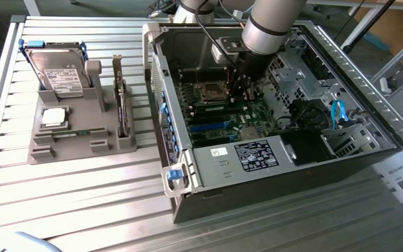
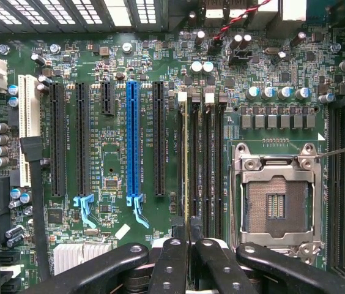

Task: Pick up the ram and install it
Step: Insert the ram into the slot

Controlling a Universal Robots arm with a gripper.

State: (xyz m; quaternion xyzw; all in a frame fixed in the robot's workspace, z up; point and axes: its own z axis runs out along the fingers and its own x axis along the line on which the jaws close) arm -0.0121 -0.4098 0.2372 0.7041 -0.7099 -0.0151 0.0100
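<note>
The gripper (image 2: 188, 237) is down inside the open computer case (image 1: 212, 167), the arm (image 1: 268, 21) reaching in from above the motherboard (image 2: 108, 174). Its 2 jaws are drawn almost fully together, pinching the near end of the ram (image 2: 186, 159). The ram shows edge-on as 1 thin yellowish-green line. The relation that matters is alignment: the ram's long axis runs straight out from the jaw tips and away from them, parallel to the bank of memory slots (image 2: 212, 165). It lies directly over the 1st slot of that bank, counted from the side of the blue expansion slot (image 2: 133, 141). That blue slot sits off 1 flank of the jaws. The empty CPU socket (image 2: 276, 205) with its metal frame sits off the other flank, beyond the remaining slots. The stick looks square to the slot, with no visible skew along its length. From this edge-on angle I cannot tell whether its lower edge is already in the slot or hanging just above it. My judgement is that the work stands at the seating stage, with the stick lined up and gripped.
</note>
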